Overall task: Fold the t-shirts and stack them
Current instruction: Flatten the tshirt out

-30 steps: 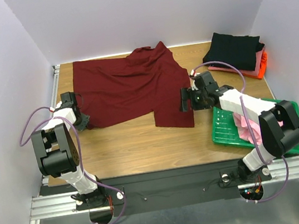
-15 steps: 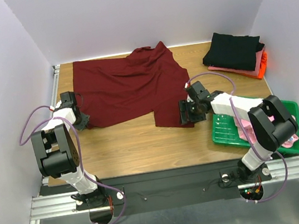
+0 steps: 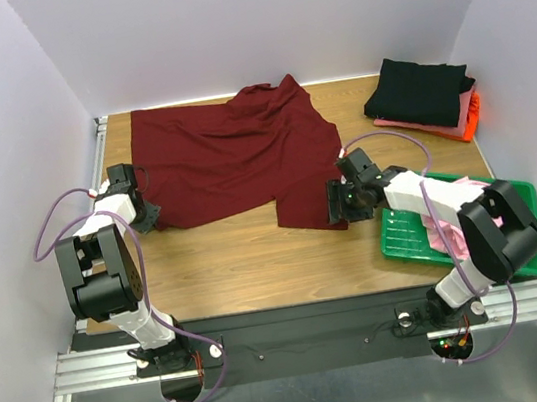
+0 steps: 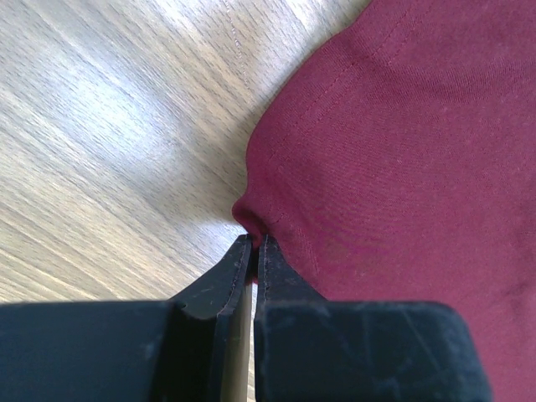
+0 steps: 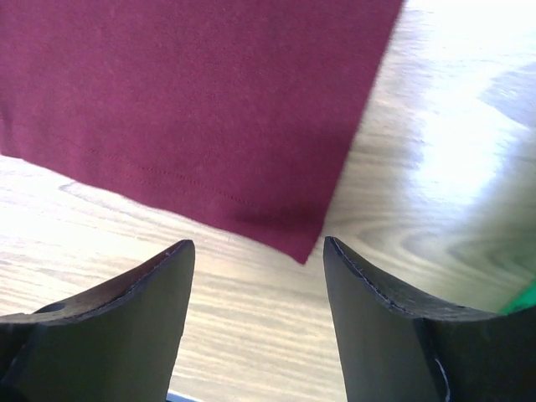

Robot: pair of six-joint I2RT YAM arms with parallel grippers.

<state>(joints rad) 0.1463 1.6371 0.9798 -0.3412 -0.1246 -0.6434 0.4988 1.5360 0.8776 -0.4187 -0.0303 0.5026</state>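
Note:
The dark maroon t-shirt (image 3: 232, 161) lies spread and rumpled across the back of the wooden table. My left gripper (image 3: 144, 215) is shut on its near-left edge; in the left wrist view the closed tips (image 4: 254, 239) pinch a small fold of the maroon cloth (image 4: 402, 126). My right gripper (image 3: 336, 203) is open at the shirt's near-right corner. In the right wrist view the gripper (image 5: 258, 244) is open low over the wood, the corner of the shirt (image 5: 193, 92) just ahead of the gap. The light pink shirt (image 3: 447, 231) lies in the tray.
A green plastic tray (image 3: 405, 231) stands at the right, next to my right arm. A folded stack sits at the back right: black (image 3: 421, 89) on top, salmon (image 3: 459, 112) and orange (image 3: 477, 109) beneath. Walls close the table on three sides.
My right gripper has moved toward the near edge along the shirt's right side, down to its near-right corner, staying open. The left gripper and the shirt have not moved.

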